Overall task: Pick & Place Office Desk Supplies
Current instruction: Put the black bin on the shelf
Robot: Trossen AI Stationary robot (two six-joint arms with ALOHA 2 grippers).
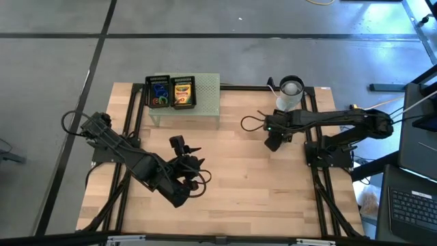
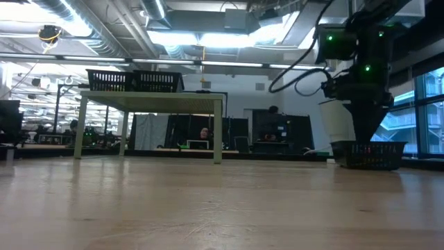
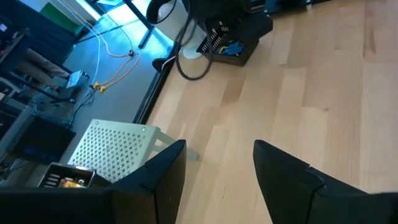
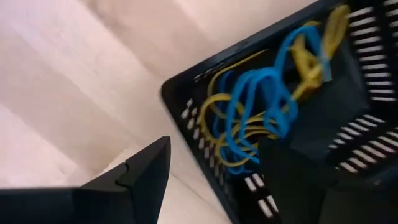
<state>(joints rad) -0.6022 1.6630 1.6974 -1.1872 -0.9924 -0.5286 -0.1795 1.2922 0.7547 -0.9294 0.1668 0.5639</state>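
On the pale green stand (image 1: pixel 205 102) at the far edge sit a black basket of blue, red and green loops (image 1: pixel 158 91) and a crayon box (image 1: pixel 182 93) in a second basket. Another black basket (image 4: pixel 311 124), on the table at the right, holds blue and yellow bands (image 4: pixel 261 106). My right gripper (image 1: pixel 273 142) points down over this basket and is open. One finger (image 4: pixel 140 180) is outside the basket's wall and the other (image 4: pixel 298 180) is over its inside. My left gripper (image 3: pixel 217 168) hovers open and empty over the table's middle left.
A white lamp with a black rim (image 1: pixel 290 92) stands just beyond the right basket. Bare wood (image 1: pixel 246 178) lies between the two arms. Black frame rails (image 1: pixel 314 171) run along the table's sides. The stand's legs (image 2: pixel 218 132) rest on the table at the far left.
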